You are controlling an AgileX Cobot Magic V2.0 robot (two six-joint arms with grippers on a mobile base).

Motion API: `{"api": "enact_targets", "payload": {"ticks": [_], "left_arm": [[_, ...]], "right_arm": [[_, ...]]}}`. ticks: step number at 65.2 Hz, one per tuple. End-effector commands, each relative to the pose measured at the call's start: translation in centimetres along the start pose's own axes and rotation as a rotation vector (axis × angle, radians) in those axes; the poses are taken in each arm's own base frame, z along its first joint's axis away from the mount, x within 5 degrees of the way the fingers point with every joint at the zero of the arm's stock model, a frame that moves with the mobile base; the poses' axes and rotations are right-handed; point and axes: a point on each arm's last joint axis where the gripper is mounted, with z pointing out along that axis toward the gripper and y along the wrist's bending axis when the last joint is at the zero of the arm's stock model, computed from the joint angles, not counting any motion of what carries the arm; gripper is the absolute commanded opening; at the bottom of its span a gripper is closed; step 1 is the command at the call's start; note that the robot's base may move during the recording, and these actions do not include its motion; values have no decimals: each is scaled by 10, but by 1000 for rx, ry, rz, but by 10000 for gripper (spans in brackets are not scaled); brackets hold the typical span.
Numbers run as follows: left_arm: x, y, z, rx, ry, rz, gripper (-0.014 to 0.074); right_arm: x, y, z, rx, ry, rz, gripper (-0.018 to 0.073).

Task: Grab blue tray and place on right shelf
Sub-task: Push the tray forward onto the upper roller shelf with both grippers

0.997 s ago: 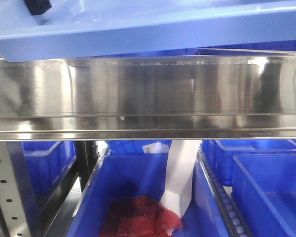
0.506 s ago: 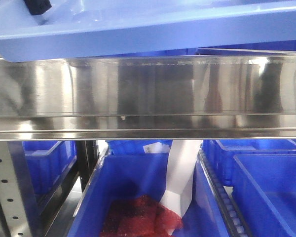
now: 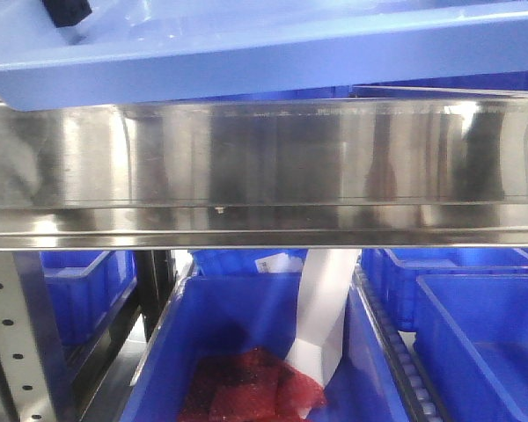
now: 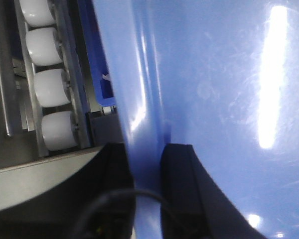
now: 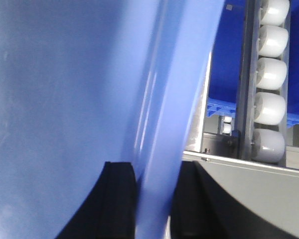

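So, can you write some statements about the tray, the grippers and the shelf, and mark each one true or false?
1. The left gripper and the right gripper are both shut on the blue tray at its rim. True.
2. The tray hangs below the shelf. False: it shows above the shelf rail.
3. White rollers show beside the tray in both wrist views. True.
4. The bin under the rail is empty. False: the middle bin holds red material and a white strip.

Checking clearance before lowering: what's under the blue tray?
The shelf's steel rail runs right below the blue tray, with white rollers beside it. Anything directly beneath is covered.
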Motion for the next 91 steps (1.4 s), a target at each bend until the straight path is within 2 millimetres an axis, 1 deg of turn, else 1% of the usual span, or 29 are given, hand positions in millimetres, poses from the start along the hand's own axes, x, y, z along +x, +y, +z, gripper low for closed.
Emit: {"api": "enact_targets", "payload": {"ticks": [1,7,12,16,20,22,26,34,38,43,45,51,57,64,67,70,74,78,79,81,83,88,89,91], "left_arm": [[4,-5,-22,34,-11,83,-48],[-3,-3,-33,36,-59,116,-48],[-14,2,-46,41,-126,88,-48],[-26,9,-55,35,-179,55,-48],[-37,17,-58,28,-201,23,-48],[-43,21,-59,21,-212,10,-48],[-55,31,-56,5,-223,-23,-48],[-76,46,-37,-25,-224,-42,-48],[-87,51,-22,-23,-210,-65,-48],[-93,57,-4,-19,-176,-79,-48],[-96,58,5,-20,-154,-83,-48],[-101,61,28,-28,-108,-91,-48],[-104,62,43,-37,-80,-91,-48],[-106,63,53,-40,-66,-90,-41],[-107,63,55,-39,-63,-91,-12],[-107,63,56,-37,-60,-92,24],[-107,63,56,-37,-61,-92,106],[-108,63,56,-36,-68,-92,227],[-108,63,56,-35,-72,-92,242],[-108,63,56,-34,-77,-91,316],[-109,63,56,-34,-79,-91,375],[-109,62,56,-23,-79,-94,494],[-109,61,56,-22,-78,-94,510],[-108,61,55,-16,-80,-91,538]], "right_arm": [[-11,5,-19,-69,-152,-30,56],[-13,5,-19,-71,-162,-38,56],[-19,6,-23,-74,-183,-47,56],[-28,8,-27,-76,-204,-50,56],[-38,8,-31,-78,-225,-41,56],[-44,10,-30,-78,-229,-39,56],[-56,13,-30,-81,-246,-38,56],[-79,21,-17,-82,-253,-42,56],[-91,26,-3,-73,-247,-47,56],[-101,30,14,-66,-235,-50,56],[-104,30,24,-58,-219,-48,56],[-111,29,50,-38,-175,-41,56],[-115,26,70,-20,-141,-31,56],[-118,21,88,-3,-109,-21,57],[-119,20,93,3,-98,-18,65],[-119,19,97,7,-88,-14,90],[-119,19,98,7,-86,-15,169],[-119,19,97,5,-94,-15,300],[-120,19,97,4,-96,-16,316],[-120,19,97,3,-100,-16,403],[-120,19,96,3,-101,-16,470],[-119,19,96,5,-96,-15,625],[-119,19,96,5,-94,-15,646],[-119,19,96,6,-90,-15,644]]}}
